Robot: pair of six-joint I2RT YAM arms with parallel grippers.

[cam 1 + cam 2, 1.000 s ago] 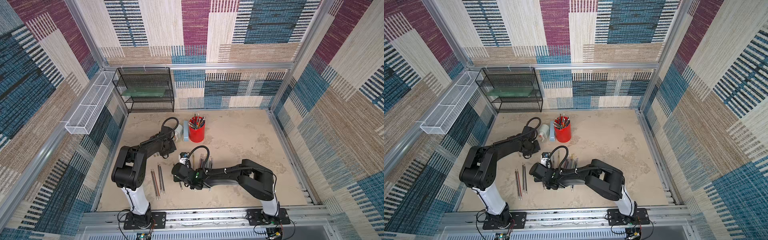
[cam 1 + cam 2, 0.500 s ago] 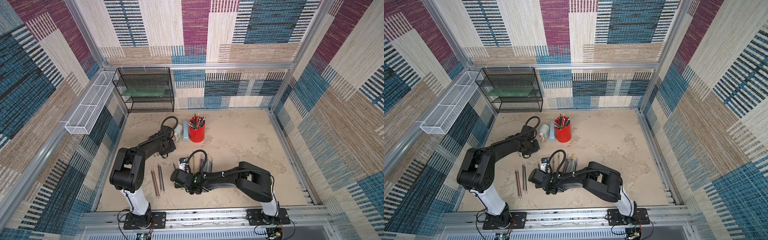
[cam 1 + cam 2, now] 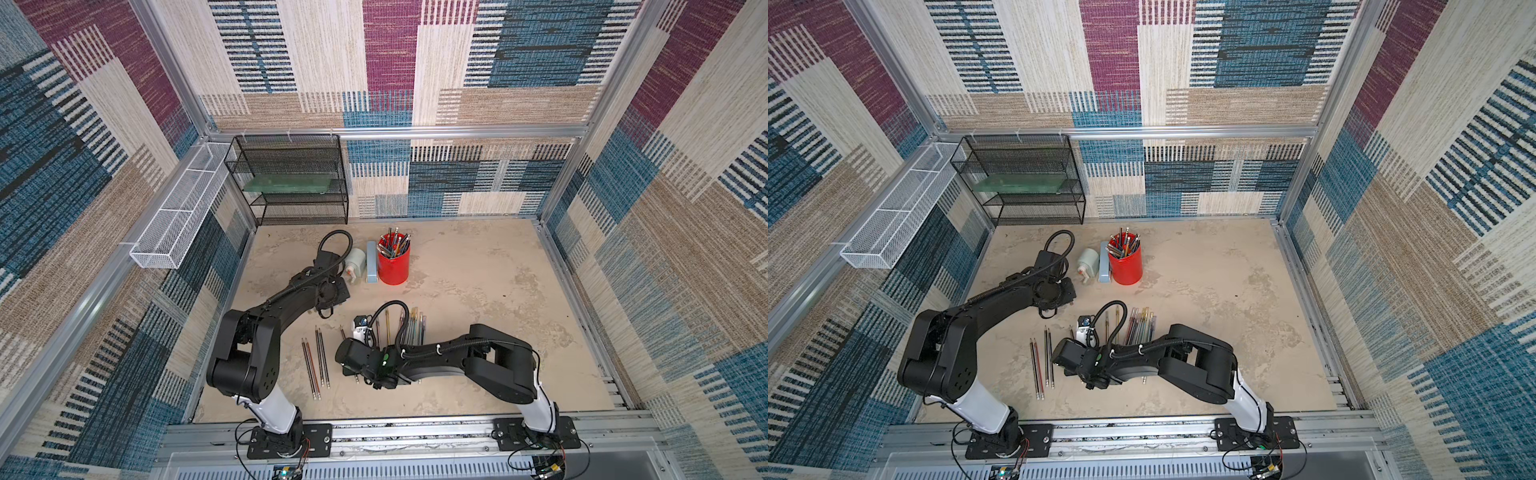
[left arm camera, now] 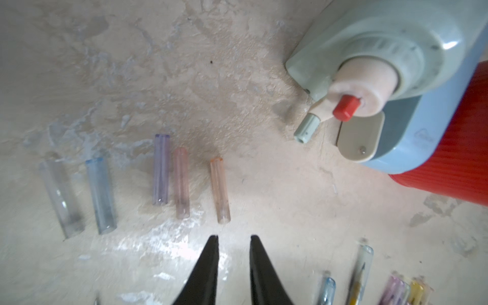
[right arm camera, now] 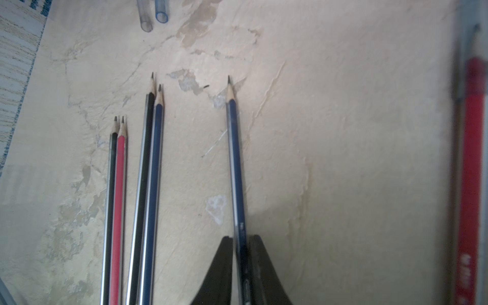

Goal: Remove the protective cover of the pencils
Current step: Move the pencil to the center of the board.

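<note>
One right end effector (image 5: 241,239), pressed onto a blue pencil (image 5: 235,163) with bared tip; whether the pencil rests on the table (image 5: 343,132) cannot be told. One left end effector (image 4: 233,237), fingers slightly apart, holding nothing, near five clear caps (image 4: 181,182) lying loose in a row. Four bare pencils (image 5: 141,184), in two touching pairs, beside the blue pencil. One cluster of capped pencils (image 3: 415,328), partly under the right arm (image 3: 457,361). One red cup (image 3: 393,266), upright, holding more pencils, near a pale sharpener (image 4: 396,39).
</note>
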